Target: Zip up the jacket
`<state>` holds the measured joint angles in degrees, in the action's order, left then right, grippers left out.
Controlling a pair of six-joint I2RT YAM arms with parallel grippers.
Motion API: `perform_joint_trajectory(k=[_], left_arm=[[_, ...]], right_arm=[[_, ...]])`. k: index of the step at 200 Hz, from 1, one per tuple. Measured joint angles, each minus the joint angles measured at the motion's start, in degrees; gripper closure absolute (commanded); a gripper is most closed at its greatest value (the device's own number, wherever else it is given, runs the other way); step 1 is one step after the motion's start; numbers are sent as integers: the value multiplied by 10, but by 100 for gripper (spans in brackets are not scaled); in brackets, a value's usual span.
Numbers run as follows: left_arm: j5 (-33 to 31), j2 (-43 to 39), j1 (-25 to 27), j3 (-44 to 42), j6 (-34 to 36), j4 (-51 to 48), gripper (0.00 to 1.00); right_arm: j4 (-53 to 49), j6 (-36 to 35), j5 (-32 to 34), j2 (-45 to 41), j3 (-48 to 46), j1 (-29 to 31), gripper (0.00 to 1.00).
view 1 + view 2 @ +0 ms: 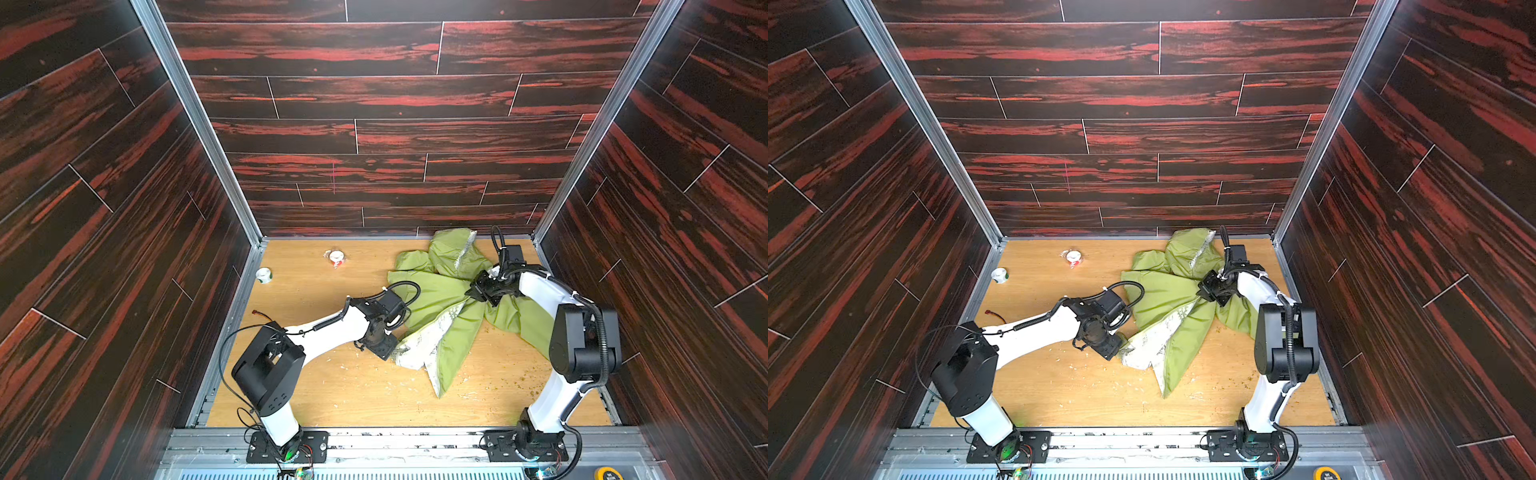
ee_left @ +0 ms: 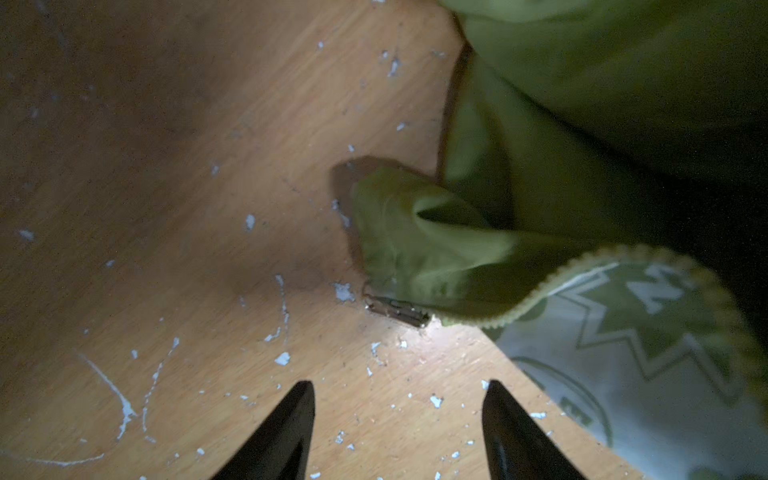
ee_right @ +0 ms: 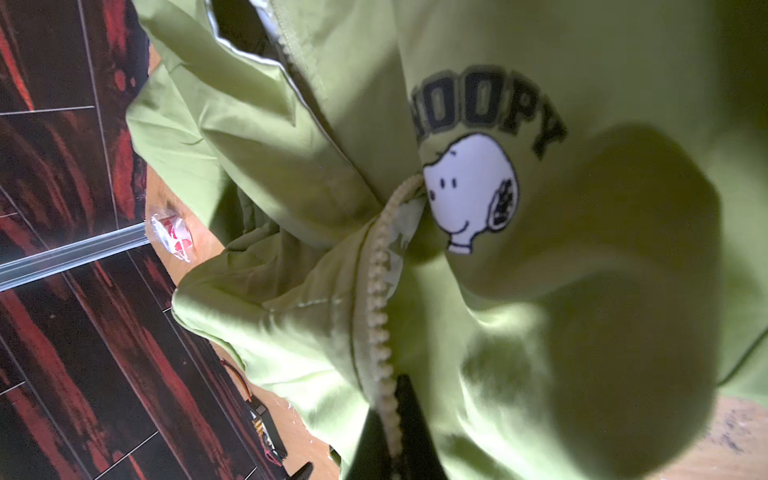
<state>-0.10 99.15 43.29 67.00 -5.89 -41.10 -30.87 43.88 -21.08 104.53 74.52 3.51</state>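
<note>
On the right half of the wooden table (image 1: pixel 332 386) you see the jacket (image 1: pixel 440 291), crumpled, lime green, with pale patterned lining turned out; its sleeves are hard to separate. Your right gripper (image 3: pixel 388 409) is closed and pinches the jacket at the zipper teeth (image 3: pixel 380 291). Your left gripper (image 2: pixel 399 386) stands apart and empty, near the metal slider (image 2: pixel 397 309).

The lime-green jacket (image 3: pixel 582 291) fills most of the view, bunched in folds. On it is a white Snoopy print (image 3: pixel 469 191) with dark lettering arched beside it. Green zipper teeth (image 3: pixel 380 299) run from just beside the print to the right gripper (image 3: pixel 388 405), whose dark jaws pinch that zipper edge. Well apart from the print, a small red-and-white object (image 3: pixel 172 235) lies on the wooden table (image 3: pixel 735 432).
</note>
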Motion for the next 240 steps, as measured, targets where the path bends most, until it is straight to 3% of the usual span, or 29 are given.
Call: perform_joint_trajectory(k=[68, 79, 105, 134, 196, 240], left_arm=[[-25, 105, 4, 54, 5, 6, 38], [-30, 110, 4, 63, 5, 9, 44], [-34, 120, 4, 78, 9, 12, 71], [-40, 118, 4, 78, 9, 9, 81], [-73, 4, 0, 36, 7, -32, 100], [-85, -84, -2, 40, -12, -98, 100]], right_arm=[[-7, 0, -10, 6, 9, -4, 100], [-8, 0, -10, 6, 9, -4, 100], [-9, 0, -10, 6, 9, -4, 100], [-11, -1, -10, 6, 9, -4, 100], [-10, -2, -19, 6, 12, -4, 100], [-1, 7, -41, 24, 65, 3, 100]])
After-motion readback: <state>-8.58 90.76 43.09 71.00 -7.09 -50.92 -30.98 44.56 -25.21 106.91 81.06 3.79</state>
